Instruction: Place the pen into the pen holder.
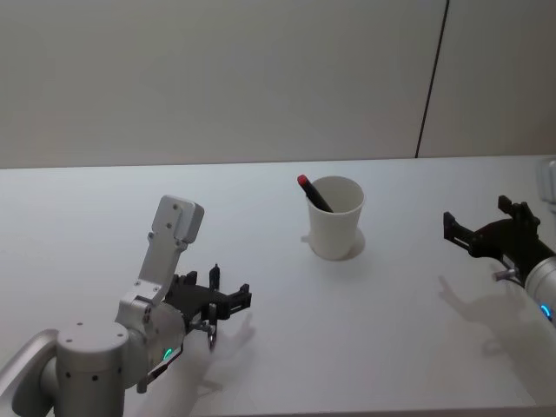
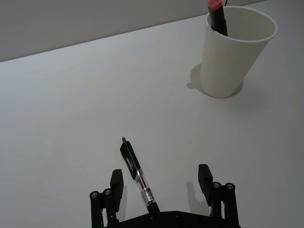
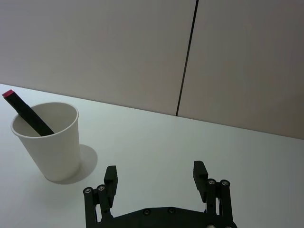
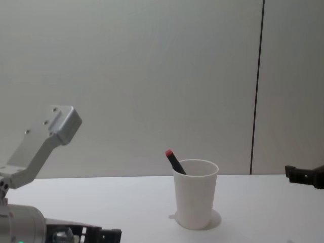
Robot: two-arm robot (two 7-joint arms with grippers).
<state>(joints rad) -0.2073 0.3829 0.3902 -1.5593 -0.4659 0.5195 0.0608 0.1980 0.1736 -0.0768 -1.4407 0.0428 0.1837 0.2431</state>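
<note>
i see my left gripper (image 2: pixel 160 172) nearest, well short of the pen holder (image 2: pixel 232 57), jaws wide. the pen (image 2: pixel 137 173) lies flat on the table (image 2: pixel 71 118) between them, touching neither. a red-capped marker (image 2: pixel 217 16) leans in the holder. off to the holder's right, my right gripper (image 3: pixel 155 170) is spread wide too.

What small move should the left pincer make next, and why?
Probably lower the left pincer straight down: it hovers open over the pen, which lies flat on the table between its jaws, ungripped. The right pincer sits parked, open.
</note>
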